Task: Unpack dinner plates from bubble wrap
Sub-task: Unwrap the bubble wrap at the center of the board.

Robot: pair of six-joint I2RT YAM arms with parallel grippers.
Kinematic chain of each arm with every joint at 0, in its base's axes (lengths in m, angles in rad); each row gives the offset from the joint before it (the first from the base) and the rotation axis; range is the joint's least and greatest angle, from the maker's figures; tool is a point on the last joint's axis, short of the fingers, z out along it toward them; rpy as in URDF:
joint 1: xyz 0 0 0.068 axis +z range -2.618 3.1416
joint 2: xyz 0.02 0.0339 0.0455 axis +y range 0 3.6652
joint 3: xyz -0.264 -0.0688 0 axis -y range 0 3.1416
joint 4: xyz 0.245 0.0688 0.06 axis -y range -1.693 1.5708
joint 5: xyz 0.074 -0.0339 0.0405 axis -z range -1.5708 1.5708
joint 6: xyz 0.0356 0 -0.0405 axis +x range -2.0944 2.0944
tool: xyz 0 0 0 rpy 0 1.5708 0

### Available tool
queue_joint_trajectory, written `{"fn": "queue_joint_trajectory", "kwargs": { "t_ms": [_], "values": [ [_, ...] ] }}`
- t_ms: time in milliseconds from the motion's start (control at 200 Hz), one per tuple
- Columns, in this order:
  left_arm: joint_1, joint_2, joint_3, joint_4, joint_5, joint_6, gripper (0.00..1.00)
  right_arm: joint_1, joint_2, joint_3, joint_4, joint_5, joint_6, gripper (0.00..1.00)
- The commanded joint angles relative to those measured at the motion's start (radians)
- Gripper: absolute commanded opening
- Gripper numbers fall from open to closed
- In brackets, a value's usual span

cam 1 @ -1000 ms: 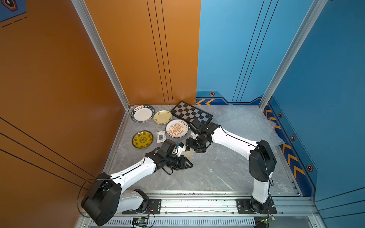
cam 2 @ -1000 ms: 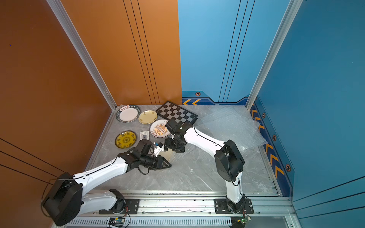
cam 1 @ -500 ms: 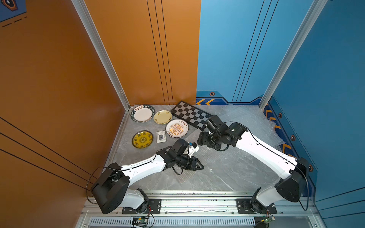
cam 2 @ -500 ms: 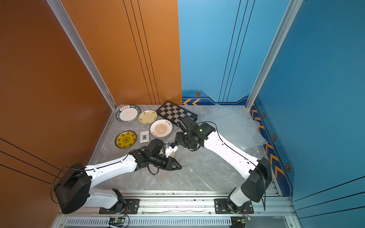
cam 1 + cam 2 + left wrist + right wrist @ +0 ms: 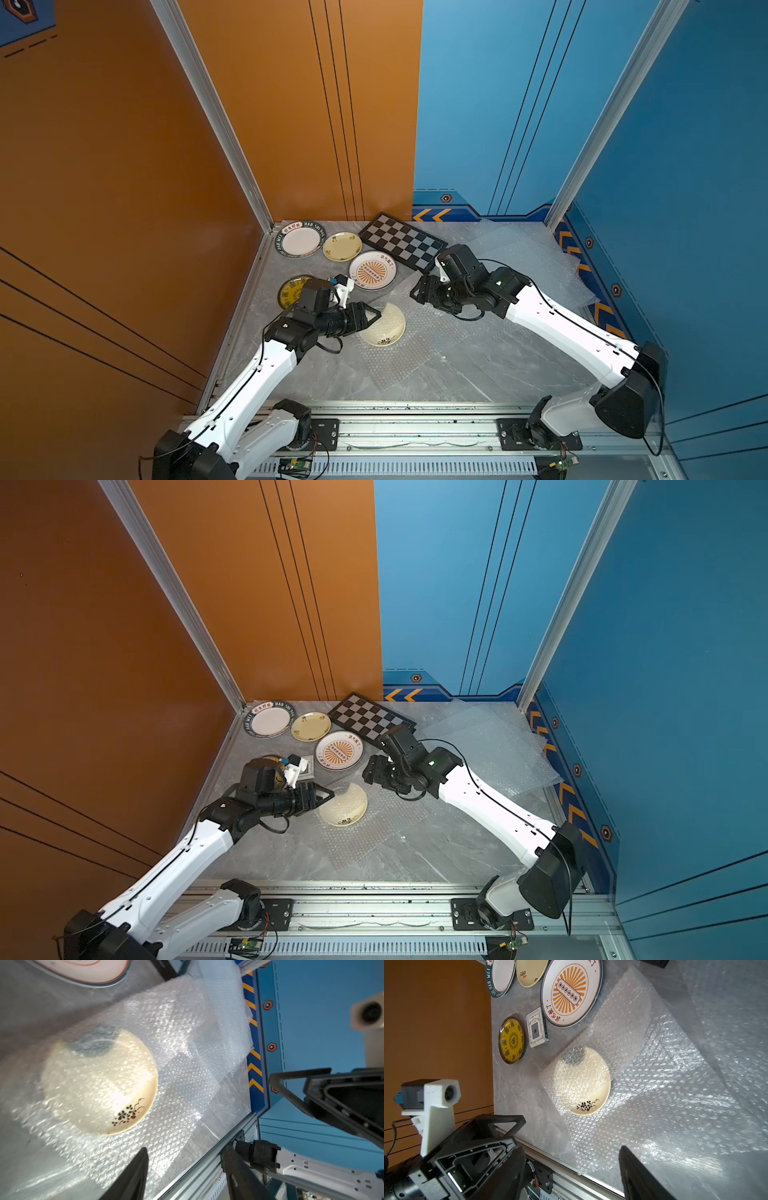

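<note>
Plate status: cream plate with dark sprig (image 5: 384, 330) lies flat on an opened bubble wrap sheet (image 5: 419, 361). A loose flap (image 5: 571, 1072) covers the side toward the left gripper (image 5: 372, 316). That gripper and the right gripper (image 5: 417, 293) hover beside it, jaws apart, holding nothing.

Judgement: the wrap is light, limp and slippery, so you pinch the flap's free edge and peel. The ceramic is stiff, heavier and chippable; you take it by the exposed rim near the sprig.
</note>
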Motion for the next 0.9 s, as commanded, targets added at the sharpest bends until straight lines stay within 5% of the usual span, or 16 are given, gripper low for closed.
{"fn": "queue_joint_trajectory", "kwargs": {
  "t_ms": [0, 115, 896],
  "values": [
    [0.018, 0.006, 0.042, -0.169, -0.091, 0.006, 0.64, -0.007, 0.039, -0.008, 0.064, -0.036, 0.006, 0.73],
    [0.06, 0.01, 0.035, -0.212, -0.109, -0.033, 0.77, -0.011, 0.095, -0.008, 0.084, -0.072, 0.0, 0.73],
    [0.23, 0.135, -0.028, -0.247, 0.014, 0.004, 0.8, 0.063, 0.346, -0.109, 0.309, -0.256, 0.03, 0.64]
  ]
}}
